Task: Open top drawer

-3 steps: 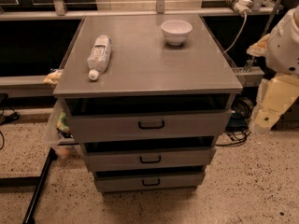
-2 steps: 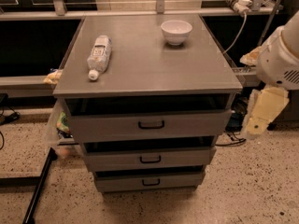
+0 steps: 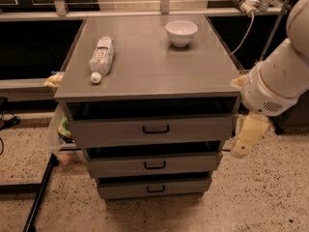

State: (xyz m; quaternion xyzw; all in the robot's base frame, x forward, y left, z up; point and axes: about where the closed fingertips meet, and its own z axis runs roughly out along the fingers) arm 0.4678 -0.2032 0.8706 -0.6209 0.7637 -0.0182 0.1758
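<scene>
The top drawer is the widest grey metal front, just under the cabinet's top, with a small black loop handle at its centre. A dark gap shows above its front. Two shorter grey drawer fronts sit below it, each with a like handle. My gripper is a pale cream piece hanging down from the white arm at the cabinet's right front corner. It is level with the top drawer, to the right of its front, well apart from the handle, and it holds nothing.
A plastic bottle lies on the grey cabinet top at the left, and a white bowl stands at the back right. A bag with coloured items hangs at the cabinet's left side. A black bar lies on the speckled floor.
My arm and gripper have moved left and downward, from beside the cabinet's right edge to close by its right front corner. The drawers, bottle and bowl have not moved.
</scene>
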